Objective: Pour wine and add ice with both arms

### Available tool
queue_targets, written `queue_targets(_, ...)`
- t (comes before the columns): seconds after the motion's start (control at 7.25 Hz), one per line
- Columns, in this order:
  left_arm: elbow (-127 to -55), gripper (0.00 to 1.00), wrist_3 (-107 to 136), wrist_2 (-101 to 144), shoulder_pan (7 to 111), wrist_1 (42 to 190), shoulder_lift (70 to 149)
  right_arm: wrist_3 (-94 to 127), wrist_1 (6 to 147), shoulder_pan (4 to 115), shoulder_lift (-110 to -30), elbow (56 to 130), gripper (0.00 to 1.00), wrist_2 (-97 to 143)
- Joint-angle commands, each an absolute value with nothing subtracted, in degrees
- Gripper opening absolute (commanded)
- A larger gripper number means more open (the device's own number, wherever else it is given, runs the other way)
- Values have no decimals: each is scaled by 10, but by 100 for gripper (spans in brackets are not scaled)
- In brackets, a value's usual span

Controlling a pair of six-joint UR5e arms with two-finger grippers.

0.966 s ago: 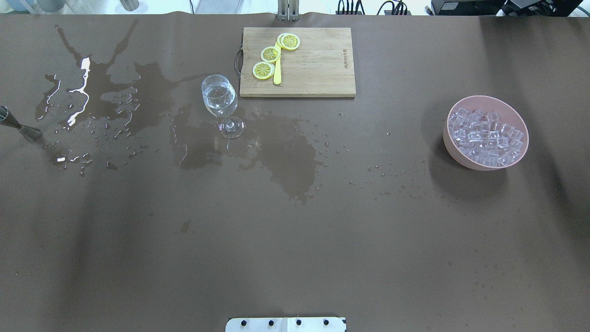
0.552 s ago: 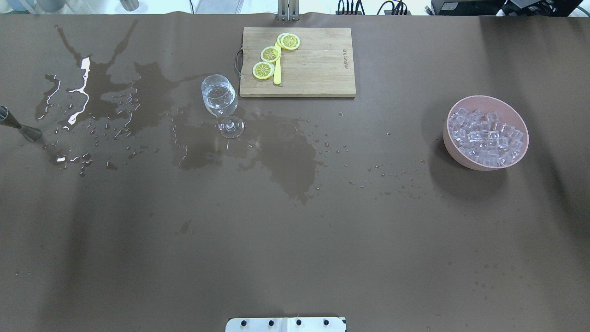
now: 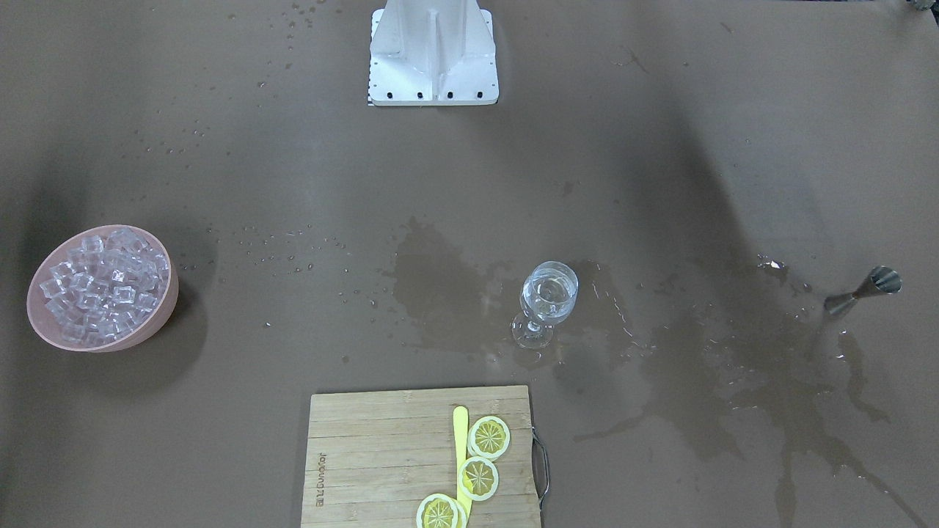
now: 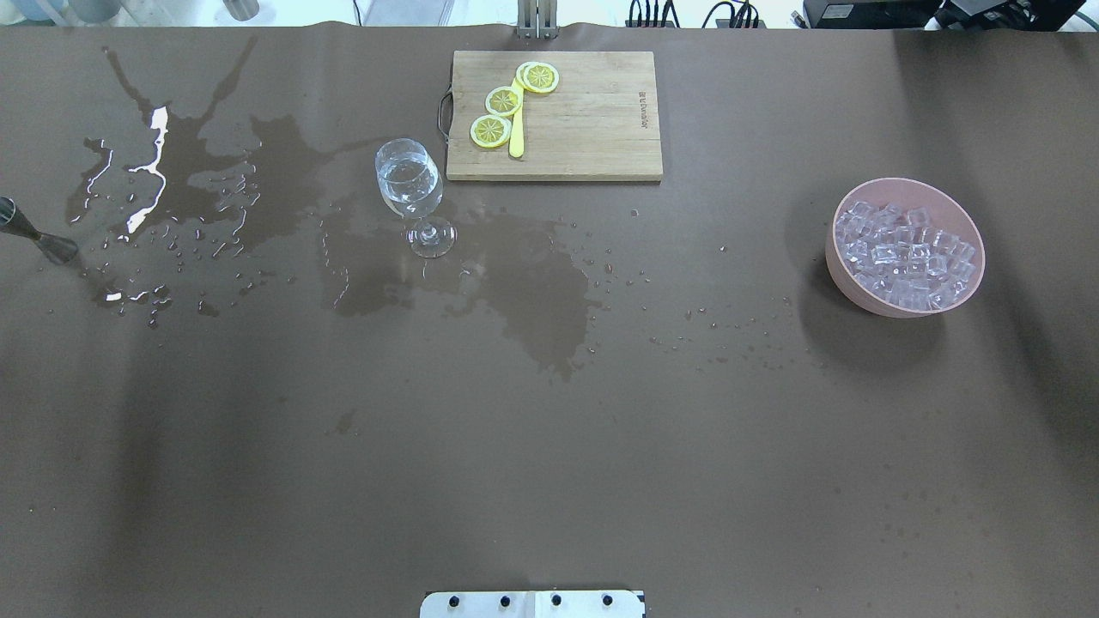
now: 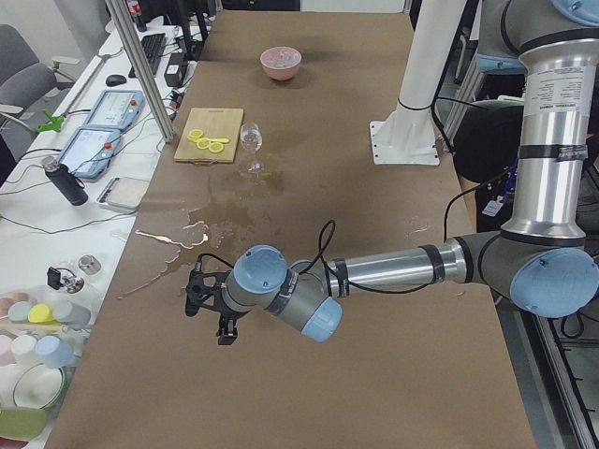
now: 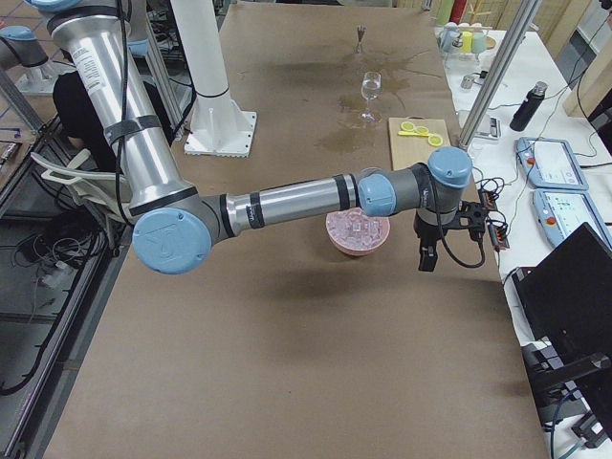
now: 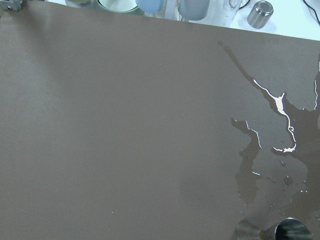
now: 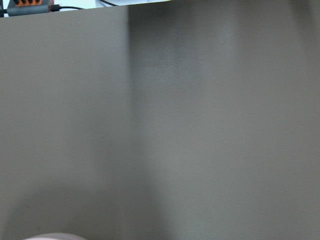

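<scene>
A stemmed wine glass [image 4: 409,184] stands upright left of centre with a small measure of clear wine in it; it also shows in the front view [image 3: 546,297]. A pink bowl [image 4: 861,298] at the right holds many clear ice cubes [image 4: 903,249]. A steel jigger [image 4: 39,236] stands at the far left edge. Neither gripper shows in the overhead or front views. The left gripper [image 5: 213,304] hovers over the table near the jigger. The right gripper [image 6: 426,256] hangs just beyond the bowl [image 6: 357,231]. Both are open.
A wooden cutting board [image 4: 592,120] at the back carries four lemon slices [image 4: 503,101] and a yellow knife. Puddles and wet stains [image 4: 172,189] spread from the jigger past the glass to the table's middle. The white base block [image 4: 532,603] is at the near edge.
Only the arms' shadows on the table shift slightly; the glass, bowl, jigger and board stay put.
</scene>
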State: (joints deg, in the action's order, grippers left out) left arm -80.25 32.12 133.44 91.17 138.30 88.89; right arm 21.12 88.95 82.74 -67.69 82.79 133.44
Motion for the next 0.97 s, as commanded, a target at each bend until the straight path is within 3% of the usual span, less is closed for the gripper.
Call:
queue_targets(0.0,-802,97,418,1263,850,1497,865,291,883,764,-655,852,100,1330)
queue_targets(0.41,-809,97,484,1235,813,1616,810,364,882,689,-654,883,99,1314)
queue_targets(0.69,-820,97,551,1161,761,1670,797,414,876,644,-654,900,84,1283)
queue_targets(0.83,-821,97,569,1104,721,1691,792,437,848,622,-660,898,83,1261)
